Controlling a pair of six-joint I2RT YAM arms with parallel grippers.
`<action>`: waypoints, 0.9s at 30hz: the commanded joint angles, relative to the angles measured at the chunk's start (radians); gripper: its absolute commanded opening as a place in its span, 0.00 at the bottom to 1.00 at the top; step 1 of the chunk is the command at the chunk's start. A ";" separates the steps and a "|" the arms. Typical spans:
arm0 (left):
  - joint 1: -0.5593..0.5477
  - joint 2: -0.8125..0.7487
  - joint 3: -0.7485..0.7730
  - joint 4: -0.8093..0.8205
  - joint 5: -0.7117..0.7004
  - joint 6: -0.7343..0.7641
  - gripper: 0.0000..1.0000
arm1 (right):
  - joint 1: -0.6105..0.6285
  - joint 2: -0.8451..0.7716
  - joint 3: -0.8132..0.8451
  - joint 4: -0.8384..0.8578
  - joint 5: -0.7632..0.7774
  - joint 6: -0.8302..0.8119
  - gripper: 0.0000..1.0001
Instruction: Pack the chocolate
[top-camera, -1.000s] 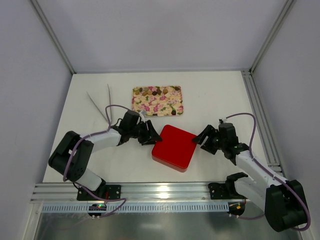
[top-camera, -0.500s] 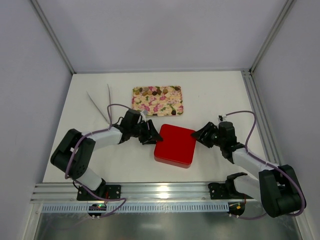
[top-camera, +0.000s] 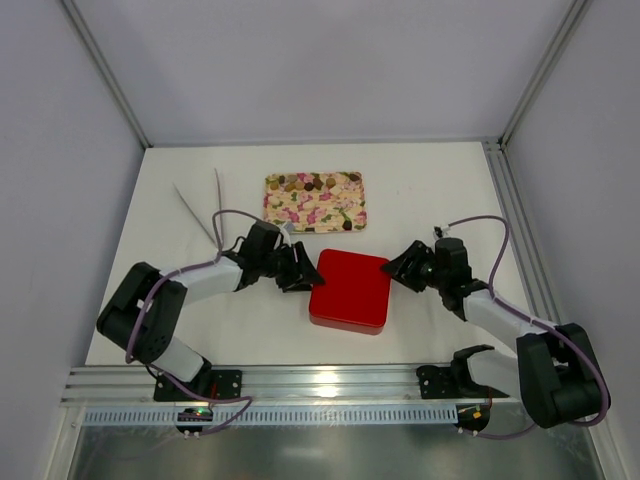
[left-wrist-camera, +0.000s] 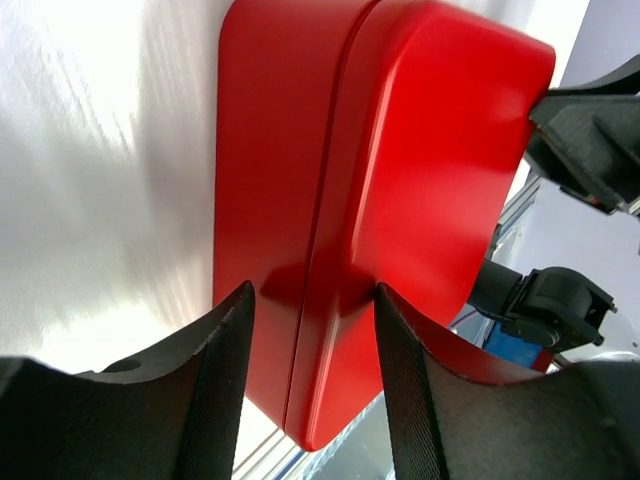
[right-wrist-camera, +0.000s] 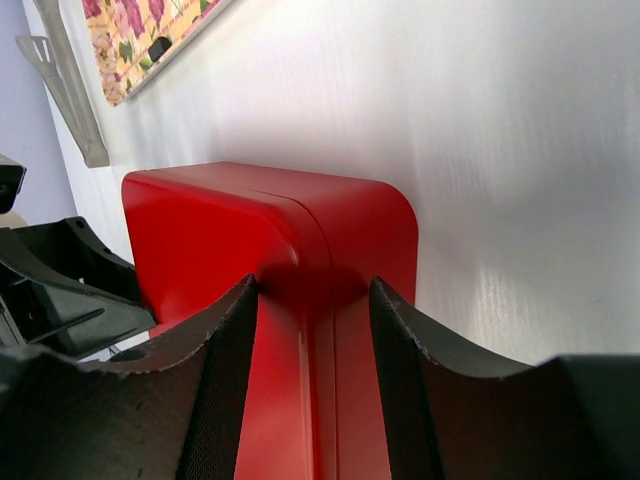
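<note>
The closed red box (top-camera: 350, 290) lies flat in the middle of the table. My left gripper (top-camera: 308, 275) is shut on its left corner; in the left wrist view the two fingers (left-wrist-camera: 225, 370) clamp the box (left-wrist-camera: 400, 150) across its height. From the other side my right gripper (top-camera: 395, 268) is shut on the right corner, its jaws pressing on both sides of the box (right-wrist-camera: 250, 220). The chocolate (top-camera: 305, 183), small brown and pale pieces, sits along the far edge of the flowered tray (top-camera: 320, 210). Nothing shows of the box's inside.
White tongs (top-camera: 200, 205) lie on the table to the left of the tray, and also show in the right wrist view as tongs (right-wrist-camera: 70, 90) beside the tray (right-wrist-camera: 150, 40). A metal rail (top-camera: 320, 385) runs along the near edge. Walls enclose the table.
The red box has turned from skewed to square and shifted slightly away from me. My right gripper has moved in and closed on its right corner. The left grip has held.
</note>
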 joint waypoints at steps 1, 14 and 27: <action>-0.009 -0.006 -0.067 -0.191 -0.125 0.052 0.50 | 0.008 0.074 0.035 -0.203 0.032 -0.103 0.49; -0.006 -0.089 -0.003 -0.215 -0.134 0.070 0.63 | 0.009 0.169 0.311 -0.311 0.001 -0.198 0.59; 0.077 -0.215 0.370 -0.510 -0.142 0.255 0.67 | 0.002 0.082 0.641 -0.532 0.061 -0.297 0.75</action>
